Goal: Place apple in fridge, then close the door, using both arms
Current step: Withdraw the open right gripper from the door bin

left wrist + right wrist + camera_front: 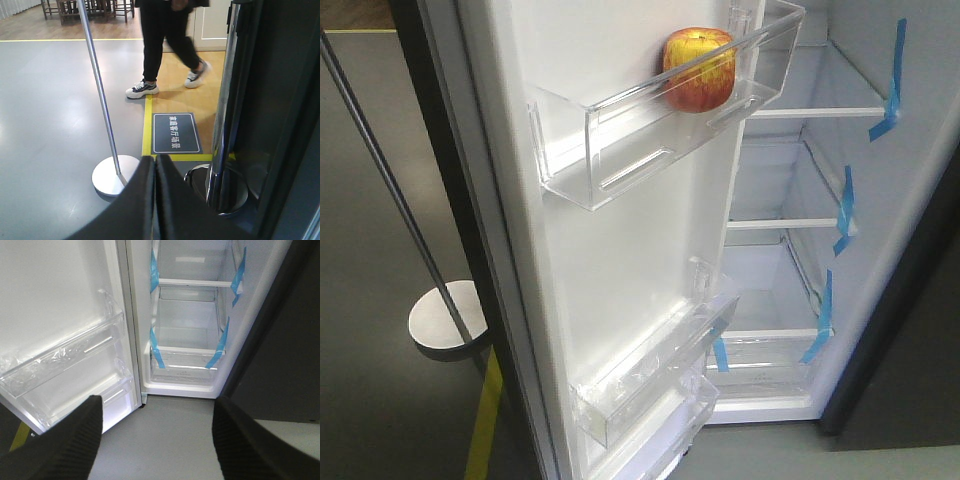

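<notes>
Left gripper together, empty, nearer door's outer side; right gripper apart, empty, facing fridge; apple in bin, upper centre.

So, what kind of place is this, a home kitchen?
Probably not a home; it looks like a staged test or exhibition hall. The fridge is nearly empty with blue tape inside, and a yellow floor line and a barrier post are beside it.

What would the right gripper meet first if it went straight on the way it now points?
Probably the fridge, at its lowest clear drawer; the open right gripper faces it. Depth is unclear.
</notes>
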{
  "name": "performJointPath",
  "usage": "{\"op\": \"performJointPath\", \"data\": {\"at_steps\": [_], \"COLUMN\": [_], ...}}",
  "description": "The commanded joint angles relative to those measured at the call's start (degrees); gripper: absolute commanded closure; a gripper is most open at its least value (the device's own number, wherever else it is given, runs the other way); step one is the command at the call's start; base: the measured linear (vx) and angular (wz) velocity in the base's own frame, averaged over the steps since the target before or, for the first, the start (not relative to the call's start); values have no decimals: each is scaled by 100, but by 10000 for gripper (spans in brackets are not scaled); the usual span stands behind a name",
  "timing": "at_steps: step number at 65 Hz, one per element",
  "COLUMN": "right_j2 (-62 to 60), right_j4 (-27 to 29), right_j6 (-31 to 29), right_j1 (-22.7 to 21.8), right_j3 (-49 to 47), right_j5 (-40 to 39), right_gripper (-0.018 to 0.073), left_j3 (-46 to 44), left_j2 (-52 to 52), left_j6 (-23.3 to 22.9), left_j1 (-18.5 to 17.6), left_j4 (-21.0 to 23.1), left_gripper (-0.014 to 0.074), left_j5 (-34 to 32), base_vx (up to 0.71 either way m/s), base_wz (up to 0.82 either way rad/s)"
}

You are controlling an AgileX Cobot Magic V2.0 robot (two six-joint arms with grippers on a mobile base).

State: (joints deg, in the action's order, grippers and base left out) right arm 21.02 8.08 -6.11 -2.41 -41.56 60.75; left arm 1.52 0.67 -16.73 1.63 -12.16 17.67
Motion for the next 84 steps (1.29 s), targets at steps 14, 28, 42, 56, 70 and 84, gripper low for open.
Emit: {"op": "performJointPath", "data": {"at_steps": [14, 28, 42, 56, 70, 84], "right_j2": [56, 56, 56, 56, 56, 56], "right_j4": [-10, -10, -10, -10, -10, -10], "right_j6": [-49, -49, -49, -49, -49, -49], "right_j1": [-49, -49, -49, -49, -49, -49], "right_j3": [-83, -83, -83, -83, -83, -83], "right_j5": [-282, -282, -282, -282, -282, -282], "right_gripper": [106, 106, 106, 106, 106, 106], "left_j3": [115, 115, 115, 69, -181, -1474], "left_j2": [77, 77, 77, 77, 18, -1563], "left_j6": [-23, -23, 13, -851, -827, -803], "left_j1": [-19, -19, -19, -19, -19, -19], "left_j4": [-44, -44, -144, 312, 204, 419], "left_gripper": [601, 601, 601, 601, 601, 601], "left_j5": [-365, -365, -365, -1712, -3131, -2831], "base_vx": [0, 0, 0, 0, 0, 0], "base_wz": [0, 0, 0, 0, 0, 0]}}
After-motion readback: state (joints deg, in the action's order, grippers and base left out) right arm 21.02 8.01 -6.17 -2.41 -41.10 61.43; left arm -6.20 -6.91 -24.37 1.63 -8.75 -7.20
